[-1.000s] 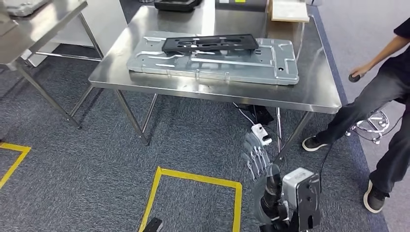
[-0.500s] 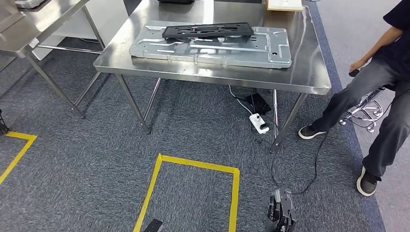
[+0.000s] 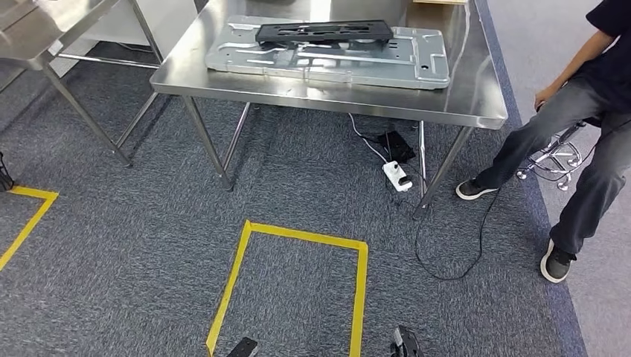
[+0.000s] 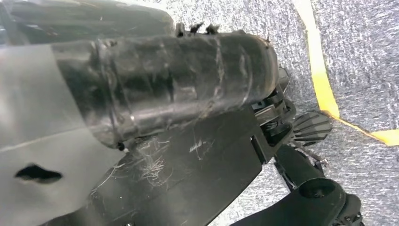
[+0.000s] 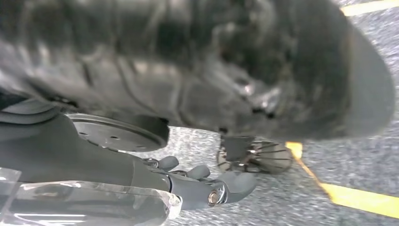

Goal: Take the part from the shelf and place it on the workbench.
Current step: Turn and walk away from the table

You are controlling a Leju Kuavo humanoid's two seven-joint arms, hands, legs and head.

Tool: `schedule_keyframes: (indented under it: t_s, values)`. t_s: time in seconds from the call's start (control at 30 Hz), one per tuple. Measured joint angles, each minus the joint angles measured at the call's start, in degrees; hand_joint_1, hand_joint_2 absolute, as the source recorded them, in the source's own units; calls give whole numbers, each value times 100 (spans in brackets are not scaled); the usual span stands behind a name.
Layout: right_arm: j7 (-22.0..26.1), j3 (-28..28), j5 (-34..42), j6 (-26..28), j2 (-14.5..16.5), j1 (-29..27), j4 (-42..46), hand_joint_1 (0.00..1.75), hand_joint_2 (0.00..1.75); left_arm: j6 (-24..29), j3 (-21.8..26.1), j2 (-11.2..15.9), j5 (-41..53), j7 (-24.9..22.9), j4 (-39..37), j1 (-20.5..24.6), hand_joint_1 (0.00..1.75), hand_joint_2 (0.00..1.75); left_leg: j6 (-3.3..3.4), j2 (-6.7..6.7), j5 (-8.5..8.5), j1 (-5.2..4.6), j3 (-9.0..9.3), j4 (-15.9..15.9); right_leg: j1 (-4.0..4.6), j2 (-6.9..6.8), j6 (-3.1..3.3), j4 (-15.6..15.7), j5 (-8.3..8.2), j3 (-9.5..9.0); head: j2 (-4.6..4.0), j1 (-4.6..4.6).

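The right hand, raised and spread at the lower edge of the head view 1 second ago, has since dropped out of that view, and the whole scene has slid as the camera tilted or the robot stepped, so the desk (image 3: 476, 111) sits higher in the picture without itself having moved.

The black part (image 3: 324, 32) lies flat on top of a grey metal panel (image 3: 327, 63) on the desk, apparently already set down there, which suggests the placing is done and the arms hang at rest by the body. A seated person (image 3: 573, 126) is just beside the desk's right end, and a white power strip (image 3: 396, 176) lies on the carpet under it, near the yellow floor tape (image 3: 298, 236).

In the right wrist view the right hand (image 5: 207, 183) points at the carpet; its fingers (image 5: 186, 172) are loosely spread and hold nothing. The left wrist view looks down at the floor and dark body parts, so I cannot tell how the left hand's fingers stand.
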State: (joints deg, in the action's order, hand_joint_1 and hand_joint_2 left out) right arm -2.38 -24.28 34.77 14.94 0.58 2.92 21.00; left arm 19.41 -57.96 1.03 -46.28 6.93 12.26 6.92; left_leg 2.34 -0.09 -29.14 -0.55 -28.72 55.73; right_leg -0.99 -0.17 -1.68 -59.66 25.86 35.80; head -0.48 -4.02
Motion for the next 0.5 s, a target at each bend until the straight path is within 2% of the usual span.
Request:
schedule_keyframes:
  t_s: [0.03, 0.1, 0.13, 0.17, 0.2, 0.23, 0.27, 0.33, 0.37, 0.4, 0.43, 0.5]
  values:
    - [0, 0, -1, -4, 14, 7, -63, 0, 0, -2, -1, -9, 4, -3, 0, 0, 0, 0, 44, 8, 42, 7, -7, -32, 5, 4, -10, -206, 150, 87, 0, 8]
    - [0, 0, -10, -21, 37, 22, -182, 0, 0, -7, -3, -24, 8, -10, 0, 0, 0, 0, 101, 16, 83, -13, -53, -30, 11, 10, -20, -916, 554, 368, 0, 16]
    - [0, -1, -30, -36, 50, 28, -240, 0, 0, -14, -4, -31, 12, -17, 0, -1, 0, 0, 116, 9, 96, -25, -81, -19, 13, 10, -26, -1254, 696, 492, 0, 17]
    - [-1, -1, -70, -62, 58, 30, -295, 0, 0, -22, -6, -39, 20, -26, 0, -2, 0, 0, 124, -8, 104, -34, -108, -3, 13, 10, -31, -1438, 745, 537, 0, 15]
    - [-1, -2, -133, -96, 66, 31, -339, 0, 0, -32, -11, -43, 36, -38, 0, -1, 0, 0, 126, -38, 110, -39, -133, 20, 12, 13, -33, -1405, 690, 476, 0, 16]
    - [-7, -8, -232, -126, 71, 35, -375, 0, 0, -35, -20, -48, 53, -45, 0, 3, 0, 0, 124, -73, 112, -39, -157, 52, 9, 26, -29, -1157, 554, 308, 0, 16]
    - [-21, -31, -389, -149, 74, 45, -406, 0, 0, -22, -30, -61, 68, -40, 0, 10, 0, 0, 117, -112, 108, -38, -182, 93, 3, 81, -18, -768, 398, 76, 0, 19]
    - [-94, -141, -845, -163, 78, 76, -471, 0, 0, 72, -44, -111, 66, -63, 1, 46, 0, 0, 84, -197, 92, -50, -263, 195, -8, 239, 12, -116, 246, -286, 0, 14]
    - [-161, -230, -1117, -158, 82, 89, -503, 0, 0, 151, -45, -153, 45, -124, 1, 82, 0, 0, 58, -239, 91, -48, -307, 233, -7, 288, 29, 30, 242, -361, 0, 13]
    - [-240, -334, -1365, -149, 90, 99, -531, 0, 0, 228, -45, -200, 15, -230, 2, 131, 0, 0, 27, -284, 102, -40, -347, 256, 2, 282, 45, 59, 257, -372, 0, 10]
    - [-321, -452, -1577, -136, 105, 108, -549, 0, 0, 291, -46, -243, -16, -352, 2, 184, 0, 0, -5, -331, 119, -30, -370, 259, 3, 228, 72, 67, 238, -374, 0, 11]
    - [-436, -700, -1802, -107, 149, 133, -573, 0, 0, 346, -46, -315, -49, -519, 3, 266, 0, 0, -72, -298, 59, -15, -435, 358, -10, 130, 135, 122, 195, -394, 0, -3]
